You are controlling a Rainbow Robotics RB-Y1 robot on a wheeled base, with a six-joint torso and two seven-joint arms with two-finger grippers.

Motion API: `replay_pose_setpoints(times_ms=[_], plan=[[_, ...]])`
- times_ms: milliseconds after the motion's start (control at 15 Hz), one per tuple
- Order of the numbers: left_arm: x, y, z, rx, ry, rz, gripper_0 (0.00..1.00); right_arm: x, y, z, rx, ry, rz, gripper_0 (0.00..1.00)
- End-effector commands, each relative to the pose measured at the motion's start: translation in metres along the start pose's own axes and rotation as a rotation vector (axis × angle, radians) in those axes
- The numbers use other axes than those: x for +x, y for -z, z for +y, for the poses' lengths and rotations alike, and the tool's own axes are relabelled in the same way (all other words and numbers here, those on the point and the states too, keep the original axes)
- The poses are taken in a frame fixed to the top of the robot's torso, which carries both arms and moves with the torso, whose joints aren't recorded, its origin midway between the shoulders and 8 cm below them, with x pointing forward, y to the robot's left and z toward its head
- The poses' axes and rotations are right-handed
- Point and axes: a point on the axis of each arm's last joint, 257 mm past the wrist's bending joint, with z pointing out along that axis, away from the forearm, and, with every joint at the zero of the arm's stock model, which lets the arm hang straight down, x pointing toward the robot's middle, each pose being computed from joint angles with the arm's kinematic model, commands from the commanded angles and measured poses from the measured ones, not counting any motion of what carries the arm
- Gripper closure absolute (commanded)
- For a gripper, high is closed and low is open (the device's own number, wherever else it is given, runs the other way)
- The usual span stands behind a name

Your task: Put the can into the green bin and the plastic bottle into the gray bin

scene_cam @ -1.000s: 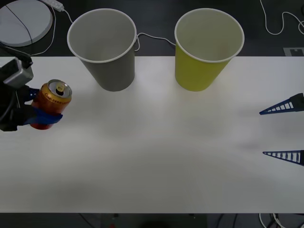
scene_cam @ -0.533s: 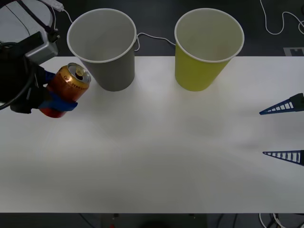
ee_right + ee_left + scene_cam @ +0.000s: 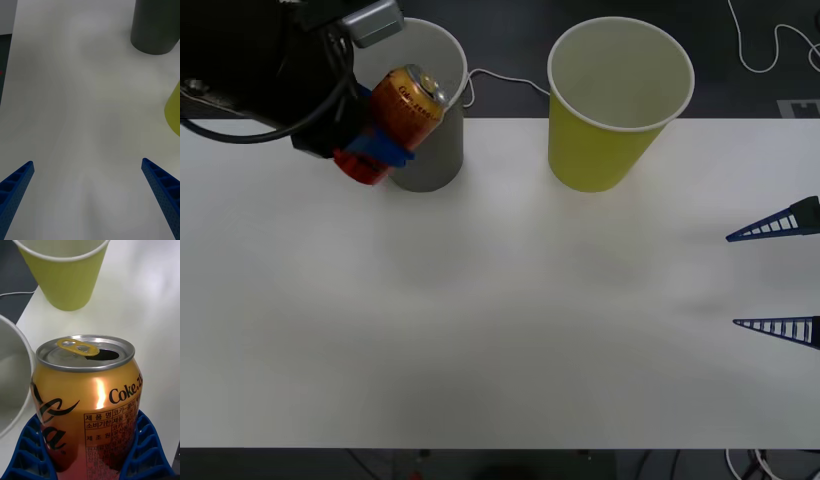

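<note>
A red-orange can point(image 3: 404, 108) with a shiny top and pull tab hangs tilted above the table, held by my left gripper point(image 3: 375, 152), which is shut on its lower body. It overlaps the front rim and mouth of the gray bin point(image 3: 438, 150). The green bin point(image 3: 610, 150) stands to the right of the gray one. In the left wrist view the can point(image 3: 86, 397) sits between blue fingers point(image 3: 144, 450), with the gray bin point(image 3: 11, 371) beside it and the green bin point(image 3: 67, 281) beyond. My right gripper point(image 3: 732, 280) rests open at the table's right edge. The plastic bottle is out of view.
The white table point(image 3: 500, 320) stretches bare in front of both bins. Cables point(image 3: 765, 55) lie on the dark floor behind the table. In the right wrist view the gray bin point(image 3: 153, 30) and the green bin point(image 3: 174, 112) stand far from the open fingers point(image 3: 18, 183).
My left gripper has carried the can up and to the right, from near the table's left edge to the gray bin's front rim. The right arm has not moved.
</note>
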Motion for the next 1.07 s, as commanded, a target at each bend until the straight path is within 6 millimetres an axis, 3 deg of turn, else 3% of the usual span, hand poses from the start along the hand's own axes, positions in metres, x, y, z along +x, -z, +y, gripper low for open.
replay_pose_setpoints(times_ms=[67, 600, 1067], plan=[[-0.038, -0.014, 0.009, 0.000, -0.027, -0.007, 1.00, 0.000, 0.000, 0.000, 0.000, 0.000, 0.000, 0.00], [-0.178, -0.056, 0.022, 0.036, -0.005, -0.062, 1.00, 0.000, 0.000, 0.000, 0.000, 0.000, 0.000, 0.00], [-0.256, -0.116, 0.038, -0.076, 0.051, -0.099, 1.00, 0.000, 0.000, 0.000, 0.000, 0.000, 0.000, 0.00]])
